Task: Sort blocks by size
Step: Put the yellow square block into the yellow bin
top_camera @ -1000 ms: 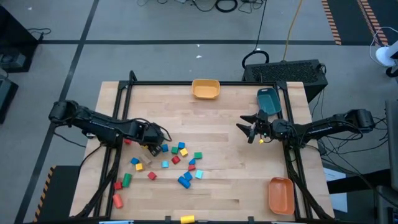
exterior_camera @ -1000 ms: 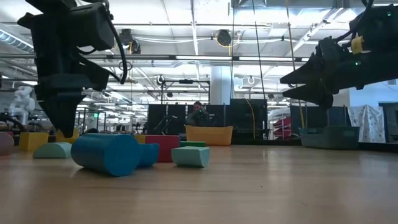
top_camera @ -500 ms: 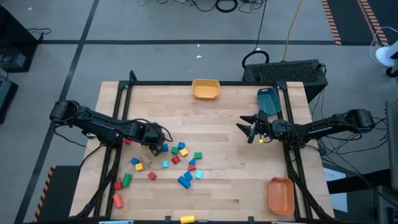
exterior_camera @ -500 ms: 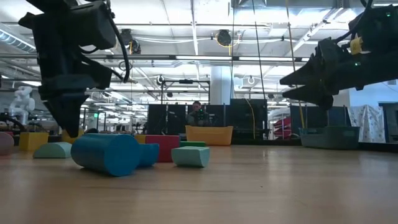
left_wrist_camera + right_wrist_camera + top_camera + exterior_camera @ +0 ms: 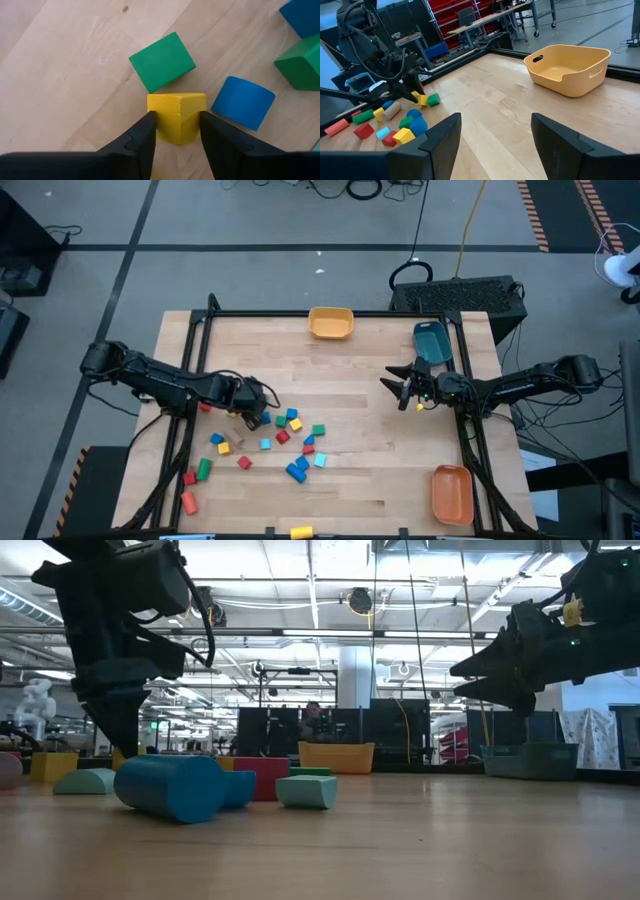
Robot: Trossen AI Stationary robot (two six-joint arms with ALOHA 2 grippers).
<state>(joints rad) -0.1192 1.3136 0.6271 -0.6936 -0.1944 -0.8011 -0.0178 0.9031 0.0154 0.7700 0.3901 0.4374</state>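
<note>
Wooden table (image 5: 360,370), yellow bin (image 5: 331,322) empty

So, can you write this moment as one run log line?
left gripper: part open, opening around yellow block | right gripper: open, empty, above table | green block: touching yellow block

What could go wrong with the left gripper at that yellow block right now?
1. The left gripper is part open and opening around the yellow block right at its fingertips, so the block might twist or slip out on lifting.
2. A green block touches the yellow one, and a blue block lies close beside it; either could get nudged.
3. The right gripper waits open near the teal bin, far from the pile, so no clash looks likely.
</note>
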